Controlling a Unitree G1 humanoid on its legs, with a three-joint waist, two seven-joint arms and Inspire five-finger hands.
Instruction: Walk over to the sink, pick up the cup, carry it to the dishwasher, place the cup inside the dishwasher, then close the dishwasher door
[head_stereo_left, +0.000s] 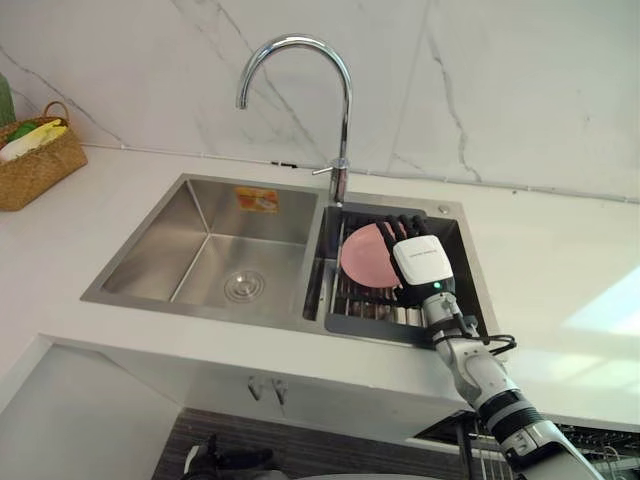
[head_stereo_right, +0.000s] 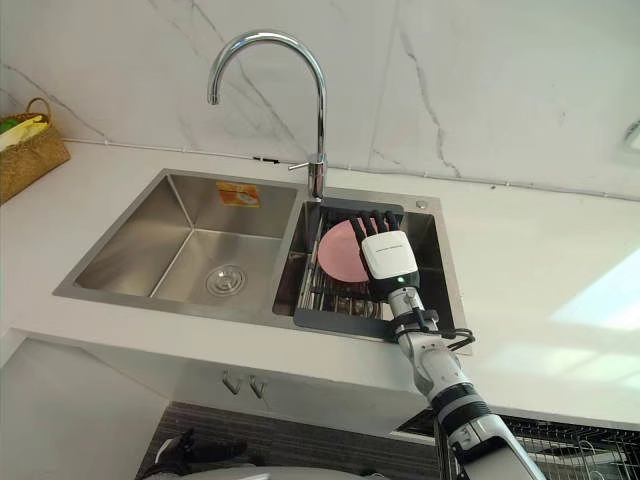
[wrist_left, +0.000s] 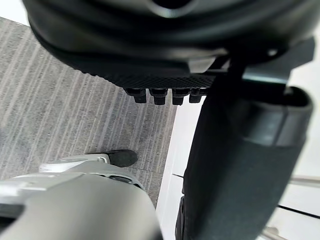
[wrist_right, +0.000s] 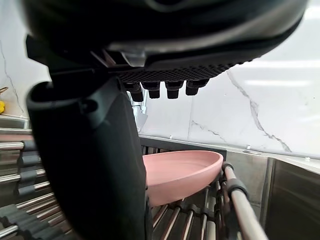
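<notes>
Contact between the right robot hand (head_stereo_left: 420, 262) and the pink bowl (head_stereo_left: 362, 255) cannot be made out: the hand covers the bowl's right edge in the head views, and its thumb (wrist_right: 95, 165) blocks the near side in the wrist view. A wire basket (head_stereo_right: 575, 445) below the table (head_stereo_left: 560, 260) is cut off at the frame's lower edge. The right robot hand is spread, fingers (head_stereo_left: 398, 226) extended and gripping nothing. The bowl, shallow rather than cup-shaped, rests on the bars of a dark rack (head_stereo_left: 370, 325) in the right basin of the sink (head_stereo_left: 190, 215), just under and to the left of those fingers, in front of the tap (head_stereo_left: 340, 110). The left robot hand (wrist_left: 150, 50) hangs over grey floor (wrist_left: 75, 115), fingers loose and holding nothing.
</notes>
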